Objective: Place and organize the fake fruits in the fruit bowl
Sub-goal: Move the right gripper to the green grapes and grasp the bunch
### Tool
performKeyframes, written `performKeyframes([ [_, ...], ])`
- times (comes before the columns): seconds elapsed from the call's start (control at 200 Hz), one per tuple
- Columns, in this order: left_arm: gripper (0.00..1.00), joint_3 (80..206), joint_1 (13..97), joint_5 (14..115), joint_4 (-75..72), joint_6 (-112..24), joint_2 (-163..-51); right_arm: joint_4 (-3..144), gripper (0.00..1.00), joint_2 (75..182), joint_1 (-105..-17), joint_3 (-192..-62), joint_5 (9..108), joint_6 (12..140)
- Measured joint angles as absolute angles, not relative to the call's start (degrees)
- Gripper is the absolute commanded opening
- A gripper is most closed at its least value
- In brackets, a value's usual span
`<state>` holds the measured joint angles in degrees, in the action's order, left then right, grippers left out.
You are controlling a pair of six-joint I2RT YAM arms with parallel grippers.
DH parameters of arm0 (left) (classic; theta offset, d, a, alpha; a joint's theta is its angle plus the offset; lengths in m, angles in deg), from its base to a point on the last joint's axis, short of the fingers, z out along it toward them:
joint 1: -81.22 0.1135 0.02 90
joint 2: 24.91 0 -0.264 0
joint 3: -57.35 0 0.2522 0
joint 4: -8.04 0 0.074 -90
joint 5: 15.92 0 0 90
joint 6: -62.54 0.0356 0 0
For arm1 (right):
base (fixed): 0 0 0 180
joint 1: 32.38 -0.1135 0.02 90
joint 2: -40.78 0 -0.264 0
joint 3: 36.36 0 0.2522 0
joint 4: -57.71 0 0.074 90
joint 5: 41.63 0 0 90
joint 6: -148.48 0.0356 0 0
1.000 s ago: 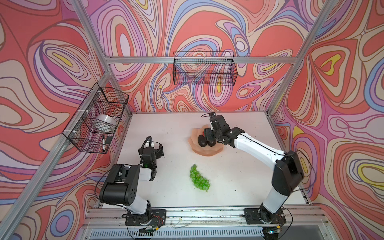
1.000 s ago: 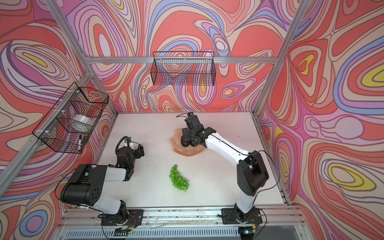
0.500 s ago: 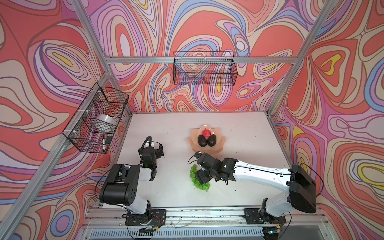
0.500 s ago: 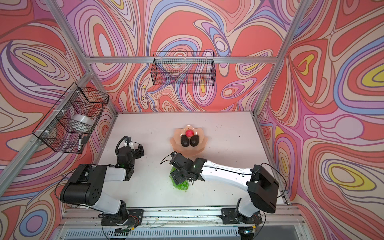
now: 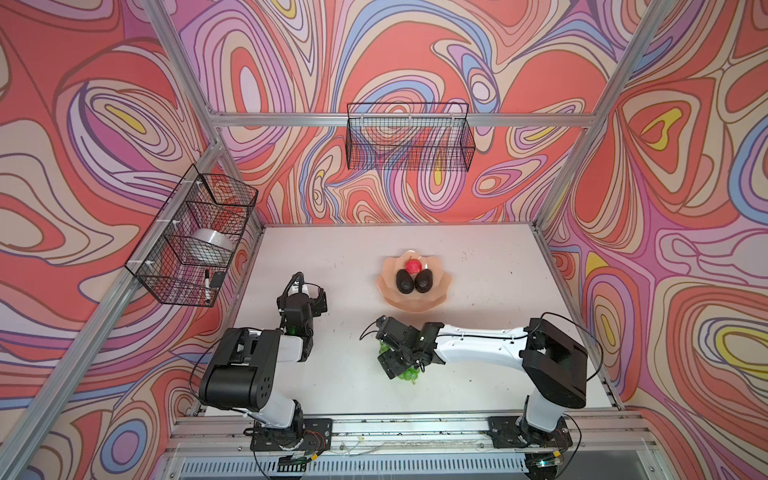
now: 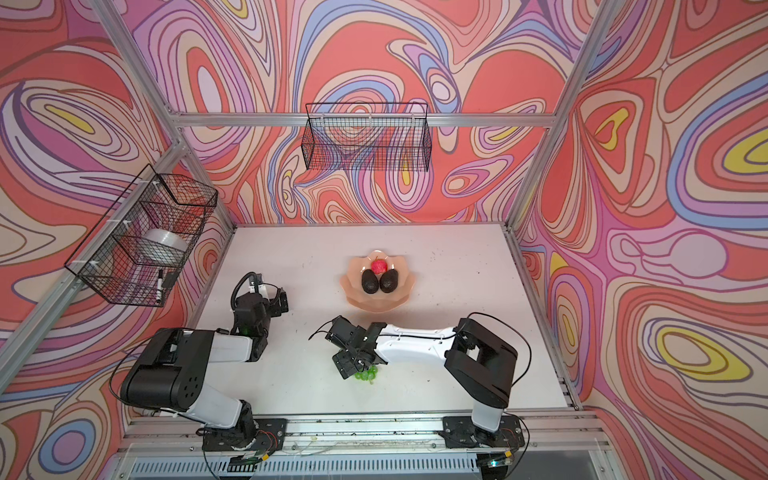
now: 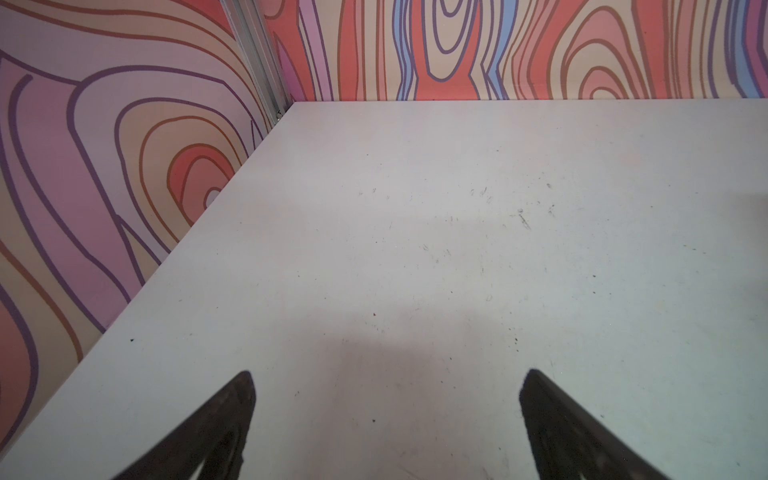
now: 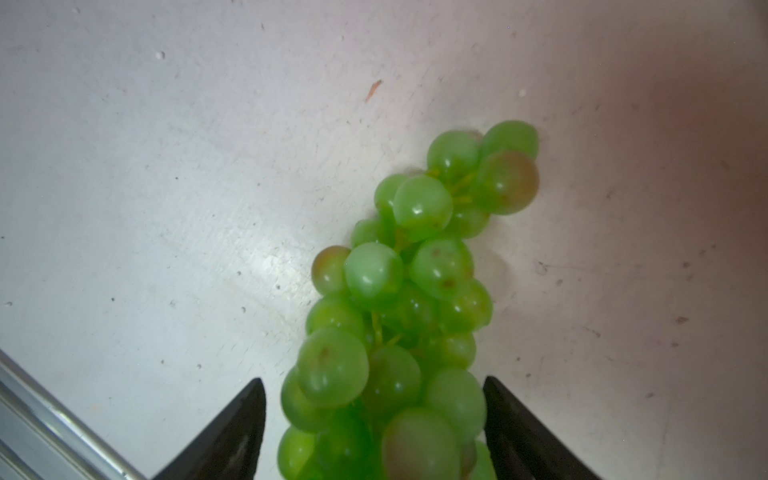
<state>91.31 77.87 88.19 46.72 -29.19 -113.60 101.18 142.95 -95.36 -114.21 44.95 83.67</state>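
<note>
The peach fruit bowl [image 5: 415, 302] [image 6: 376, 305] sits mid-table and holds a red apple [image 5: 413, 266] [image 6: 378, 266] and two dark avocados [image 5: 404, 282] [image 5: 424, 281]. A bunch of green grapes [image 5: 409, 375] [image 6: 366, 376] [image 8: 399, 299] lies on the table in front of the bowl. My right gripper [image 5: 392, 353] [image 8: 374, 380] is down over the bunch and open. Its fingers straddle the bunch's near end, with a gap on one side. My left gripper [image 5: 309, 297] [image 7: 388, 372] rests open and empty at the table's left.
A black wire basket [image 5: 195, 237] on the left wall holds a tape roll [image 5: 214, 245] and a marker. Another wire basket [image 5: 409, 137] hangs on the back wall. An aluminium rail [image 5: 395, 424] [image 8: 50, 415] runs along the table's front edge, close to the grapes.
My right arm swung from the bowl, where it left the second avocado, to the grapes and lowered its jaws around them. The left arm has not moved.
</note>
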Motion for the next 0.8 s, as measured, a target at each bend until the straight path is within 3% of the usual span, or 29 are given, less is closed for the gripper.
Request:
performKeyframes([
  [0.2,1.0,91.31,77.87,88.19,46.72,-29.19,-113.62,100.46,0.52,144.42,-95.43,-114.39,44.18,84.66],
  [0.355,1.0,91.31,77.87,88.19,46.72,-29.19,-113.6,99.61,0.43,143.94,-95.47,-114.28,43.33,85.4],
  [0.706,1.0,91.31,77.87,88.19,46.72,-29.19,-113.62,100.18,0.38,131.33,-93.77,-114.65,40.07,84.66],
  [0.801,1.0,91.31,77.87,88.19,46.72,-29.19,-113.6,101.4,0.46,128.16,-91.38,-116.51,39.99,83.5],
])
